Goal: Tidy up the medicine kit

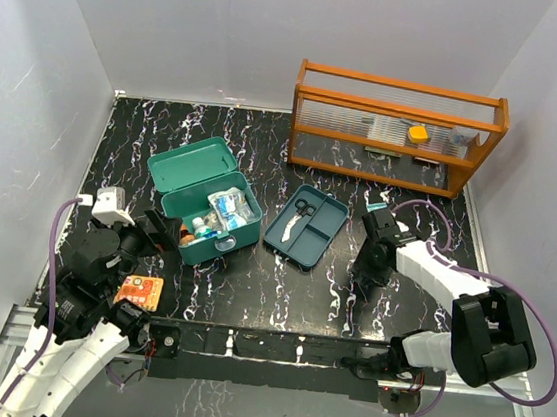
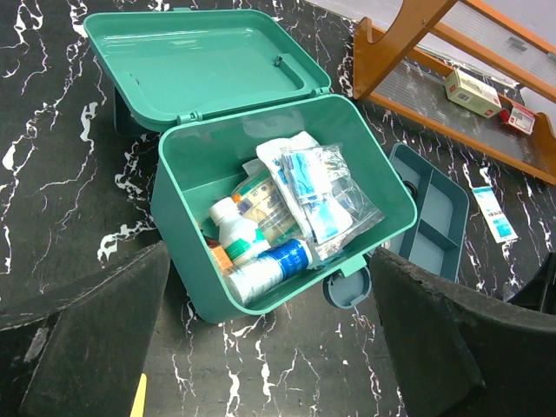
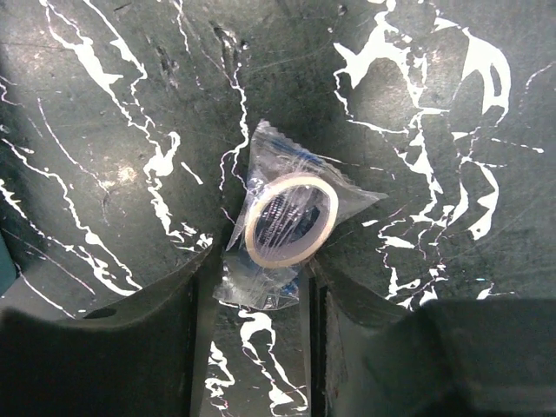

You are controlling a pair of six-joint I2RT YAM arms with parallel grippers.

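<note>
The medicine kit [image 1: 239,232] is a teal box standing open at centre left, its lid [image 1: 193,162] laid back. In the left wrist view the kit [image 2: 187,217] holds bottles, a tube and clear packets. Its teal insert tray [image 1: 307,240] lies to the right with scissors [image 1: 302,209] in it. My left gripper [image 1: 162,231] is open and empty, close in front of the box [image 2: 269,291]. My right gripper [image 1: 364,282] points down at the table right of the tray, its fingers [image 3: 263,261] closing on a clear packet holding a tape roll [image 3: 291,217].
An orange slatted rack [image 1: 391,106] stands at the back right with small boxes [image 2: 472,91] and a yellow item [image 1: 418,134] on its shelf. A blue-white packet [image 2: 493,213] lies near the rack. An orange card [image 1: 138,291] lies by the left arm.
</note>
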